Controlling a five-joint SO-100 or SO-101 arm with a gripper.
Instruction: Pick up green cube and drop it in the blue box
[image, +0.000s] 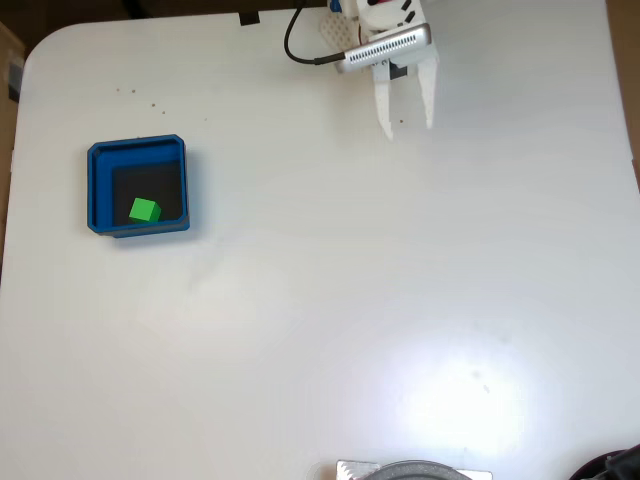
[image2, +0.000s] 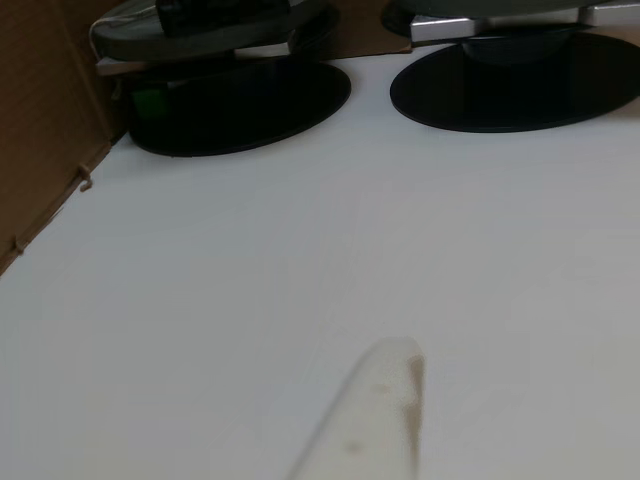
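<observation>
Cube's in the box, so park clean.
Your white two-finger gripper (image: 408, 128) hangs spread and empty; small green cube (image: 144, 210) sits inside the square blue box (image: 98, 188), so keep clear.

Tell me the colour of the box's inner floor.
Black, inside the blue box's raised blue walls, with the green cube resting on it. Clearest in the fixed view.

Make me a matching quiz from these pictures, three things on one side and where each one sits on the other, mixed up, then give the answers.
Things:
1. small bright green cube
2. square blue box with the black floor
3. white two-finger gripper

Places, in the fixed view:
A. top edge of the white table, right of centre, holding nothing
B. left side of the table
C. inside the box, near its lower edge

Pairs: 1-C, 2-B, 3-A
</observation>
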